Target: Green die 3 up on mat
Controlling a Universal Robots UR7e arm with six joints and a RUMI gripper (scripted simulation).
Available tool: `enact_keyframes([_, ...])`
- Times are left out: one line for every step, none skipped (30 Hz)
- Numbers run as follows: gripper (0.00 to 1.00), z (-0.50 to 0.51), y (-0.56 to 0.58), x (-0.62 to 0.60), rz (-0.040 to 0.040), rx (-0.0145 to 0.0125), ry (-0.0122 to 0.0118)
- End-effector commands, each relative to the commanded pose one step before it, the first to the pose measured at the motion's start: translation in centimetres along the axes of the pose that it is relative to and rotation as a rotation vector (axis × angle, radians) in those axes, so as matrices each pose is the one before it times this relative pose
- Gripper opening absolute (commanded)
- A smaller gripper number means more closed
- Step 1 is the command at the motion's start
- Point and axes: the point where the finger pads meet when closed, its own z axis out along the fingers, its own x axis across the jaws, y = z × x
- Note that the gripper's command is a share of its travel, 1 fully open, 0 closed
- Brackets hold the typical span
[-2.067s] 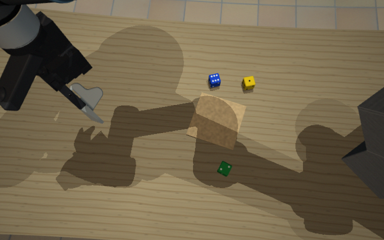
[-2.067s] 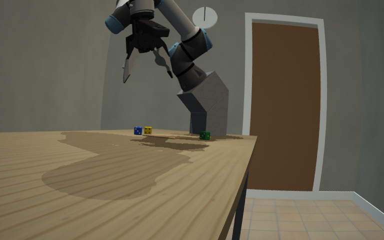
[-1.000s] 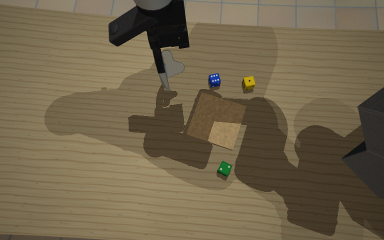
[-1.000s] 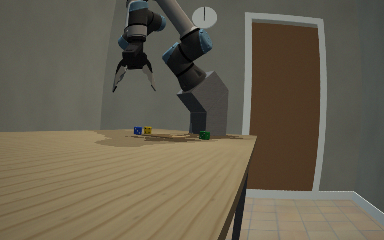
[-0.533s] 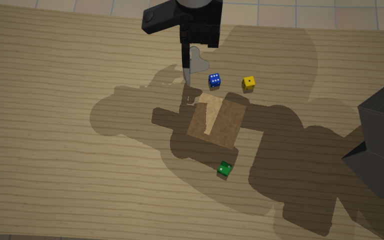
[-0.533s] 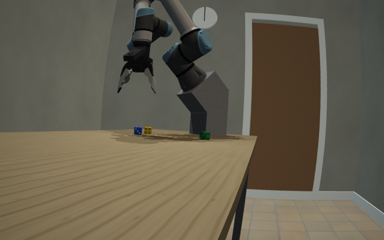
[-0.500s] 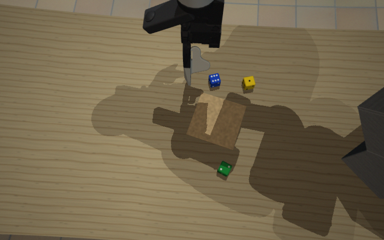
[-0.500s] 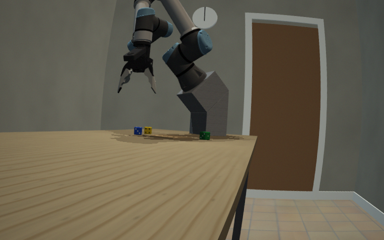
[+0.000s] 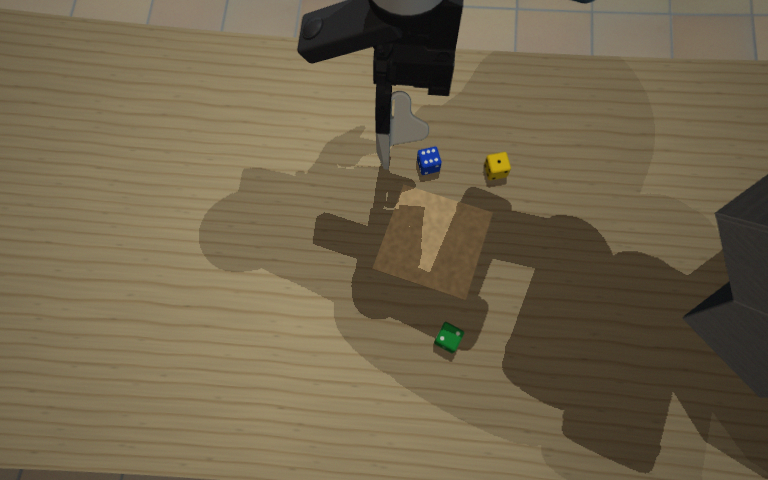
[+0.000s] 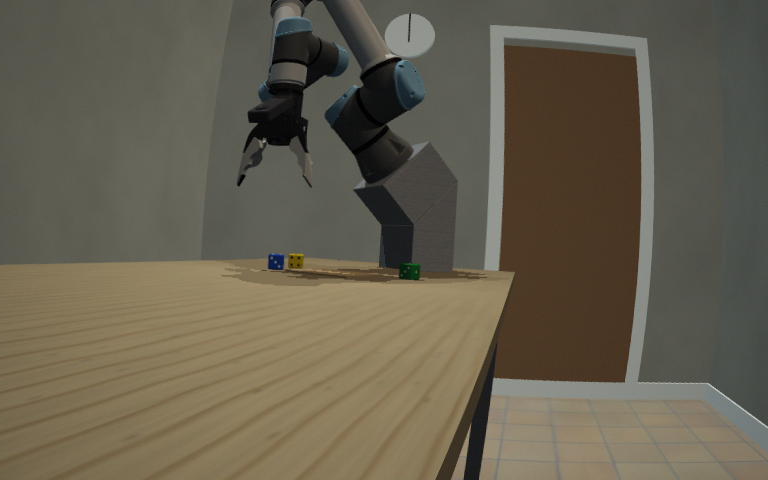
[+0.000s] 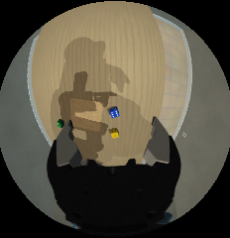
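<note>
The gripper (image 10: pixel 274 168) hangs high above the table (image 9: pixel 108 267), jaws spread as wide as they go and nothing between them. Taking the mat (image 9: pixel 436 243) as the landmark: the green die (image 9: pixel 449 337) sits just off the mat's near edge in the top view, apart from it and flat on the wood, with two pips on top. The blue die (image 9: pixel 428 160), six up, and the yellow die (image 9: pixel 497 164), one up, stand beyond the mat's far edge, well apart from the green one.

The step in hand looks like the approach, and the gripper is on the wrong side of the mat, hovering nearer the blue die. To do it well, I'd carry it across the mat at height, so the fingers pass well over blue and yellow, then square the jaws to two opposite side faces of the green die before coming down. A straight, centred descent matters: a clipped corner could roll it onto an unwanted face. Which side carries the three I cannot tell.

As for writing, no brand, label or lettering can be read anywhere; the only markings are the pips.
</note>
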Motion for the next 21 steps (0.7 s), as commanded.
enact_keyframes([1.0,-0.033,-0.005,0.02,0.00097,0.00139,0.00033])
enact_keyframes([1.0,0.003,0.0,0.0,0.0,0.0,0.0])
enact_keyframes([1.0,0.017,0.0,0.0,0.0,0.0,-0.00001])
enact_keyframes([1.0,0.041,0.0,0.0,0.0,-0.00001,-0.00002])
enact_keyframes([1.0,0.073,-0.001,0.0,-0.00001,-0.00002,-0.00004])
enact_keyframes([1.0,0.109,-0.001,0.0,-0.00001,-0.00002,-0.00006])
enact_keyframes([1.0,0.146,0.0,0.001,-0.00002,-0.00003,-0.00007])
enact_keyframes([1.0,0.179,-0.001,0.001,-0.00001,-0.00001,-0.00003])
enact_keyframes([1.0,0.209,-0.001,0.001,0.0,0.0,0.0])
enact_keyframes([1.0,0.0,0.0,0.0,0.0,0.0,0.0])
enact_keyframes([1.0,0.0,0.0,0.0,0.0,0.0,0.0])
enact_keyframes([1.0,0.235,-0.001,0.001,0.0,0.0,0.0])
enact_keyframes([1.0,0.255,-0.001,0.001,0.0,0.0,0.0])
enact_keyframes([1.0,0.267,-0.001,0.001,0.0,0.0,0.0])
enact_keyframes([1.0,0.273,-0.001,0.001,0.0,0.0,0.0])
enact_keyframes([1.0,0.27,-0.001,0.001,0.0,0.0,0.0])
enact_keyframes([1.0,0.26,-0.001,0.001,0.0,0.0,0.0])
enact_keyframes([1.0,0.244,0.0,0.001,0.0,0.0,0.0])
enact_keyframes([1.0,0.221,-0.001,0.001,0.0,0.0,0.0])
enact_keyframes([1.0,0.195,0.0,0.001,0.0,0.0,0.0])
enact_keyframes([1.0,0.163,-0.001,0.001,0.0,0.0,0.0])
